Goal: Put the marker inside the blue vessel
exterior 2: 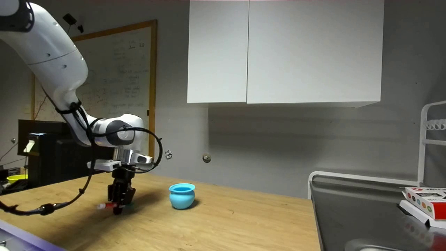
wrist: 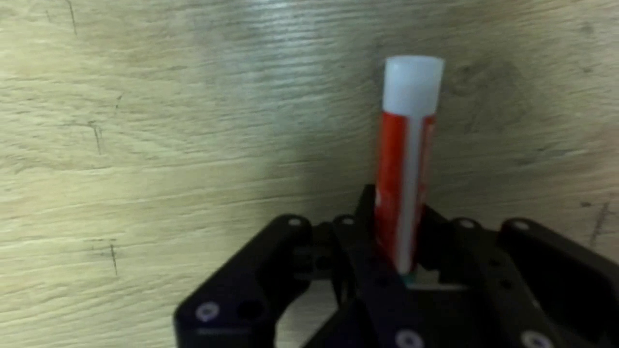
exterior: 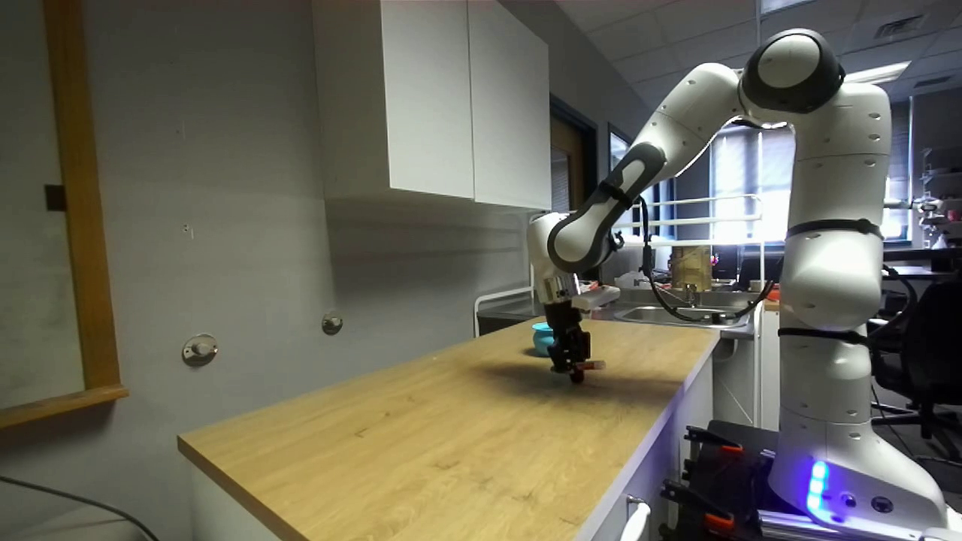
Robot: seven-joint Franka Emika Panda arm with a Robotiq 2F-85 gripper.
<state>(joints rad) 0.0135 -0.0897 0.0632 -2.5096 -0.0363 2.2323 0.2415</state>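
Red stick-shaped marker with a white end [wrist: 405,159]: pinched crosswise in the black two-fingered gripper [wrist: 399,212], whose tips pressed in from both sides, low over the pale wooden counter [exterior 2: 244,223]; whether it touched the wood could not be told.
Teal end of the marker [exterior 2: 129,205]: a dim patch just right of the gripper in an exterior view; mostly covered in the wrist view, where only a sliver showed.
Squat teal-blue round pot [exterior 2: 182,198]: upright on the counter, right of the gripper and apart from it, whole in an exterior view, its inside bottom out of sight.
Pot's right side: hidden behind the gripper in an exterior view, the rest of the pot [exterior: 542,342] visible.
White stripe along the barrel [wrist: 410,183]: plain only in the wrist view.
Black cable [exterior 2: 81,191]: drooped in front of the counter at left in an exterior view.
White wall cabinet [exterior 2: 285,52]: hung above the counter's far side, its top cut off in both exterior views.
Red-and-white cardboard box [exterior 2: 427,200]: at right, cut off by the edge in an exterior view.
Metal sink [exterior: 725,298]: beyond the counter's far end in an exterior view.
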